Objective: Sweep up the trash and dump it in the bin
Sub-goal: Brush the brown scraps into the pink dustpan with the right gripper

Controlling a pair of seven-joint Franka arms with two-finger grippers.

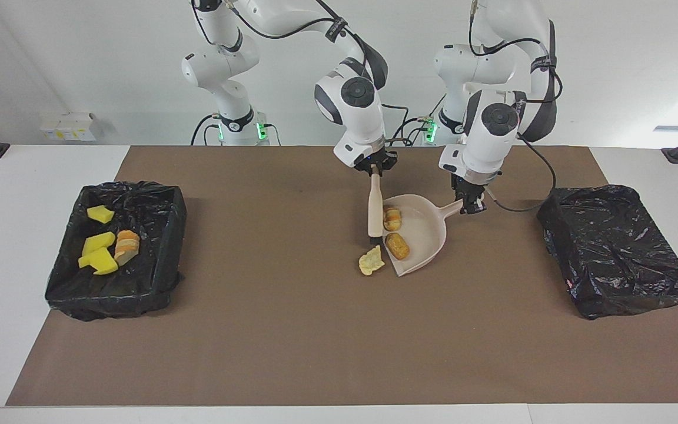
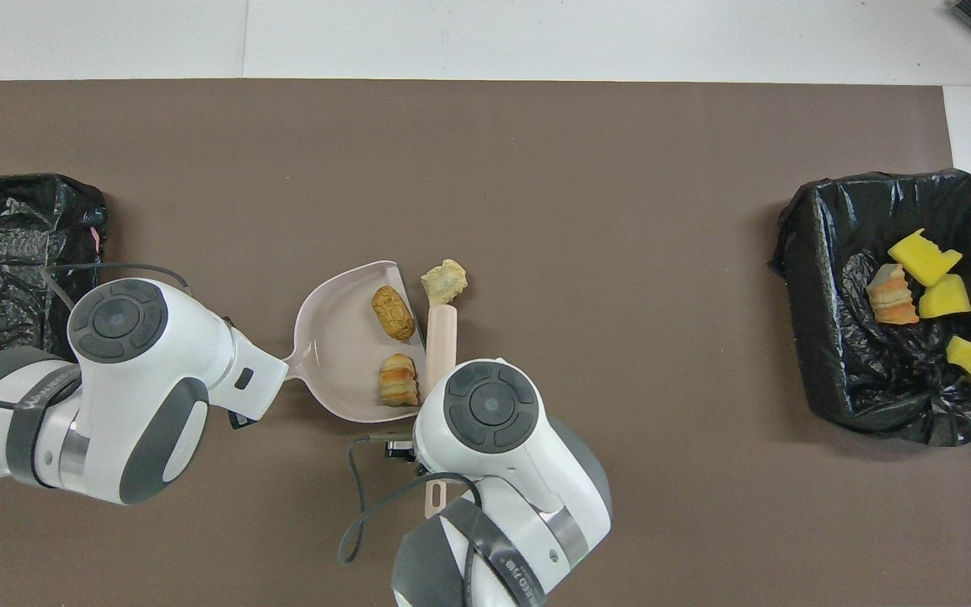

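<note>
Jaws grip brush (image 1: 375, 206) and dustpan (image 1: 421, 235); crinkled scrap (image 1: 371, 261) outside.

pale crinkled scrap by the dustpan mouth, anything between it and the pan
Nothing visible. The pale yellow crinkled scrap lies on the brown mat right at the open lip of the beige plastic dustpan, with the beige brush in the right hand just beside it.

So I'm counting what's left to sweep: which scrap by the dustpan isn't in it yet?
The pale crinkled piece, lying on the mat just off the dustpan lip at the brush tip. Both orange-tan lumps already sit inside.
</note>
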